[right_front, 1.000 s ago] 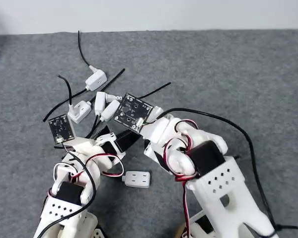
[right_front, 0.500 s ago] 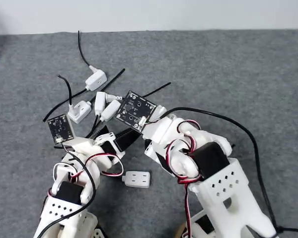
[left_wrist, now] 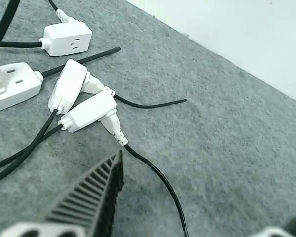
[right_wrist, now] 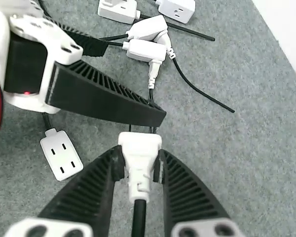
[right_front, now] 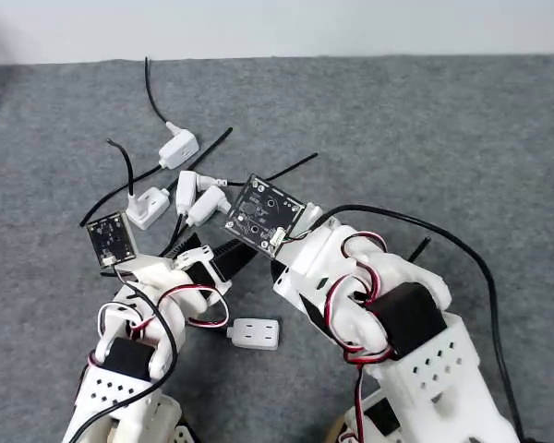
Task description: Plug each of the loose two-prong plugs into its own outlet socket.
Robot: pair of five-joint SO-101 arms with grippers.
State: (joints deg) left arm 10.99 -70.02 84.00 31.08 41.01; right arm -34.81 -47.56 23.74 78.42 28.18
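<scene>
My right gripper [right_wrist: 138,153] is shut on a white two-prong plug [right_wrist: 138,170] whose black cord trails back toward the wrist. In the high view that gripper [right_front: 279,240] sits mid-table, just right of my left gripper [right_front: 217,255]. The left gripper is open and holds nothing; one black ribbed finger [left_wrist: 96,195] points toward two white outlet sockets lying side by side. A flat white outlet socket [right_front: 255,333] [right_wrist: 61,157] lies between the two arms. Two more white sockets [right_front: 179,148] [right_front: 148,207] lie farther back on the left.
Grey carpet [right_front: 443,138] covers the table. Thin black cords [right_front: 286,170] run from the plugs and sockets across the back left. A thick black cable [right_front: 443,242] loops around the right arm. A white wall edges the far side.
The right arm has risen a little, carrying the plug with it. The left arm has stayed where it was.
</scene>
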